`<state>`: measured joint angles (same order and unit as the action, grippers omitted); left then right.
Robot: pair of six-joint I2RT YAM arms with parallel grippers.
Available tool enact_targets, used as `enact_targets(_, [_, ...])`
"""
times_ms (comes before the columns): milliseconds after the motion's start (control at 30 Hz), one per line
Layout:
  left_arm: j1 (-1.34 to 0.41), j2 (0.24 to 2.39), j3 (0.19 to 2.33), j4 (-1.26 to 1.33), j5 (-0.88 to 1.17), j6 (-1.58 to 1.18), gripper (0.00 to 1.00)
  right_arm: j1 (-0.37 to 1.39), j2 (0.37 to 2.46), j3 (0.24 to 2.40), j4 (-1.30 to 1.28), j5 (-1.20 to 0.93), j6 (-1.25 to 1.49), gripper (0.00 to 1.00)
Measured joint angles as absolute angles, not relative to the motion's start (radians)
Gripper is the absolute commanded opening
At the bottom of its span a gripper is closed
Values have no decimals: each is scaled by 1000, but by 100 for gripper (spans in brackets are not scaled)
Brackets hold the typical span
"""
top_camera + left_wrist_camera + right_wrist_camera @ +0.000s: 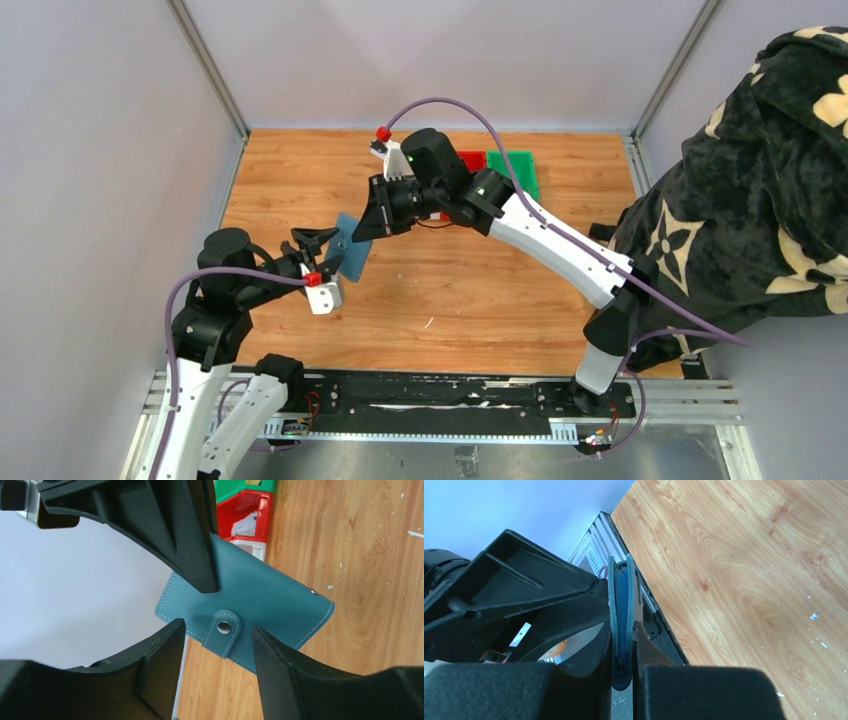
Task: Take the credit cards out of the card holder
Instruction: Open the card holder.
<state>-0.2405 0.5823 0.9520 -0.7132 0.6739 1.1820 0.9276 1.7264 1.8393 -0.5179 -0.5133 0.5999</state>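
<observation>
The teal-blue card holder (351, 250) is folded shut and held in the air over the left part of the table. My right gripper (364, 230) is shut on its upper edge. In the right wrist view the holder (622, 600) stands edge-on between the right gripper's (623, 630) fingers. In the left wrist view the holder (270, 600) faces me, its closing tab (224, 630) snapped down. My left gripper (217, 628) is open, its fingers (165, 660) either side of the tab and apart from it; it also shows in the top view (318, 240). The credit cards are hidden.
A red tray (471, 160) and a green tray (516, 170) sit at the far edge of the wooden table (480, 290). Something whitish with print lies in the red tray (257, 510). A dark patterned cloth (760, 180) hangs at the right. Grey walls enclose the table.
</observation>
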Motion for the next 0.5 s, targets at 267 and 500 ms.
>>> enact_targets(267, [-247, 546, 899, -701, 672, 1255, 26, 932, 1731, 1843, -507, -497, 615, 0])
enact_targets(500, [-247, 485, 812, -556, 640, 1150, 2, 934, 1730, 1816, -454, -493, 636, 0])
